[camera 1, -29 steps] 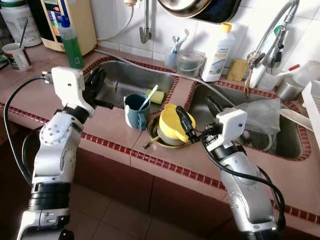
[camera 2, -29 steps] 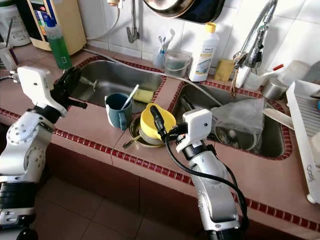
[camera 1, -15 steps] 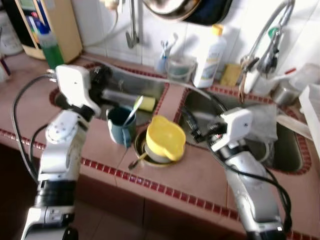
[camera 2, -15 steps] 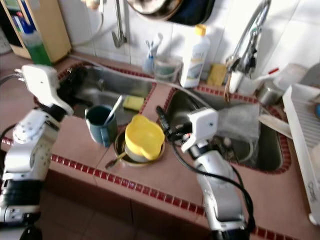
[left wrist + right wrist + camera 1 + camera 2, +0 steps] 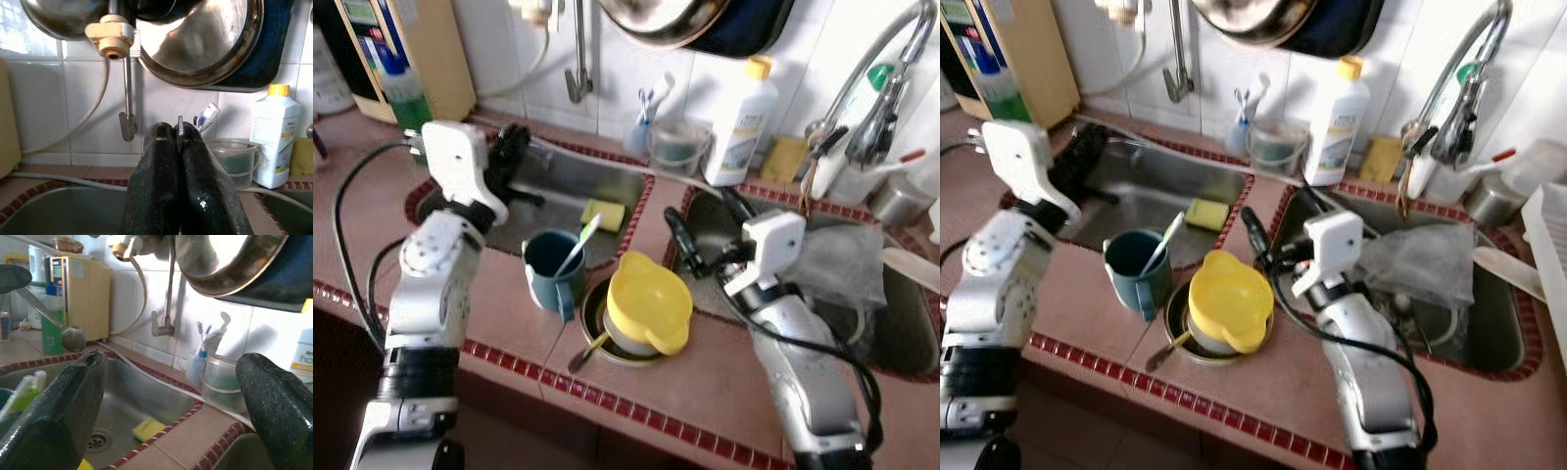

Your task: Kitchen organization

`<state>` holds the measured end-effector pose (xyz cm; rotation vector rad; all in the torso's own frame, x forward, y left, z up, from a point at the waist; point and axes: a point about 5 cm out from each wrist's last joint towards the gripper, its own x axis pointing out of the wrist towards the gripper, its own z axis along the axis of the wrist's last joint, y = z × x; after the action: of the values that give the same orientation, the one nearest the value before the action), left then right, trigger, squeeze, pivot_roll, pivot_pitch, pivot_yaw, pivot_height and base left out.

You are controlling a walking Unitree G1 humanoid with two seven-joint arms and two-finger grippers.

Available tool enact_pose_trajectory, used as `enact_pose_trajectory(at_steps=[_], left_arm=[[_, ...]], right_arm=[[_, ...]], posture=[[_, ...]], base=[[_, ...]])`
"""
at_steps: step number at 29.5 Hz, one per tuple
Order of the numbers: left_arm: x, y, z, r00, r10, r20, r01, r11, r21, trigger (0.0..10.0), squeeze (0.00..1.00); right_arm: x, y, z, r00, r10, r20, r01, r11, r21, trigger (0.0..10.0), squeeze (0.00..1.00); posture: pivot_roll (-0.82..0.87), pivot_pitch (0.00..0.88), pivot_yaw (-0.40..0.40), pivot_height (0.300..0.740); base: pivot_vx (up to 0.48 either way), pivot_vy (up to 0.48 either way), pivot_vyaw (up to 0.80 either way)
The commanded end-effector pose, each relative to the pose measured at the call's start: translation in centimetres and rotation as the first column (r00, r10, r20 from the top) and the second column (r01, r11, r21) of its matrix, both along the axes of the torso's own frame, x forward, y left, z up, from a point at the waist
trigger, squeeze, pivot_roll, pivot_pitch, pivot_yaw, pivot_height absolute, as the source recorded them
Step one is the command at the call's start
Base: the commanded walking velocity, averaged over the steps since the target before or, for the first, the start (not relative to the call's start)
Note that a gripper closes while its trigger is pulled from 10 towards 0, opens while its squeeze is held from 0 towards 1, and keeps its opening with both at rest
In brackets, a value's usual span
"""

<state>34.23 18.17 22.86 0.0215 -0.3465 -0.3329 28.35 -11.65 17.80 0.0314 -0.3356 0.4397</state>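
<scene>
Yellow jug (image 5: 648,305) sits tilted in a bowl (image 5: 597,338); left jaws closed, right jaws spread.

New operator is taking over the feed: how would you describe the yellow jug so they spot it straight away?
Start at the left sink and come forward onto the tiled counter strip between the two basins. The yellow jug sits there in a round metal dish, right beside the teal mug; it is the only bright yellow vessel.

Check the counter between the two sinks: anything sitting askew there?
Yes. The yellow plastic jug sits tilted on a stack of dishes, with a utensil handle poking out beneath. The blue mug beside it stands upright.
</scene>
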Motion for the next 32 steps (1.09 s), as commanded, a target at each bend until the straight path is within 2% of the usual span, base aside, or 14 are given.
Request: enact_pose_trajectory(at_steps=[1, 6, 14, 21, 25, 32], left_arm=[[0.2, 0.0, 0.2, 1.000, -0.004, 0.003, 0.004, 0.999, 0.041, 10.0, 0.00], [1.1, -0.8, -0.4, 0.999, -0.031, -0.027, 0.033, 0.995, 0.094, 10.0, 0.00], [2.9, -2.1, -0.7, 0.994, -0.089, -0.059, 0.095, 0.990, 0.108, 10.0, 0.00], [4.2, -3.5, -0.8, 0.984, -0.154, -0.088, 0.166, 0.975, 0.147, 10.0, 0.00], [5.0, -4.2, -0.4, 0.974, -0.196, -0.116, 0.212, 0.966, 0.145, 10.0, 0.00], [6.0, -4.4, 0.7, 0.962, -0.233, -0.140, 0.250, 0.962, 0.114, 10.0, 0.00]], right_arm=[[-0.3, 0.2, 0.6, 1.000, 0.020, 0.015, -0.020, 1.000, 0.009, 10.0, 0.00], [-0.9, 0.2, 0.4, 1.000, 0.018, -0.014, -0.018, 1.000, 0.015, 10.0, 0.00], [-2.6, -0.1, -0.3, 0.997, 0.006, -0.075, -0.005, 1.000, 0.015, 10.0, 0.00], [-4.2, -0.5, -0.5, 0.996, -0.016, -0.090, 0.013, 0.999, -0.030, 10.0, 0.00], [-5.5, -0.6, -0.4, 0.994, 0.005, -0.110, -0.009, 0.999, -0.036, 10.0, 0.00], [-7.4, -0.2, -0.2, 0.989, 0.040, -0.141, -0.044, 0.999, -0.023, 10.0, 0.00]], posture=[[-0.03, 0.022, -0.035, 0.740], [-0.06, 0.034, -0.018, 0.740], [-0.11, 0.047, 0.016, 0.740], [-0.18, 0.069, 0.053, 0.740], [-0.20, 0.086, 0.070, 0.740], [-0.22, 0.123, 0.085, 0.740]], base=[[0.000, 0.000, 0.00], [0.000, 0.000, 0.00], [0.000, 0.000, 0.00], [0.000, 0.000, 0.00], [0.000, 0.000, 0.00], [0.000, 0.000, 0.00]])
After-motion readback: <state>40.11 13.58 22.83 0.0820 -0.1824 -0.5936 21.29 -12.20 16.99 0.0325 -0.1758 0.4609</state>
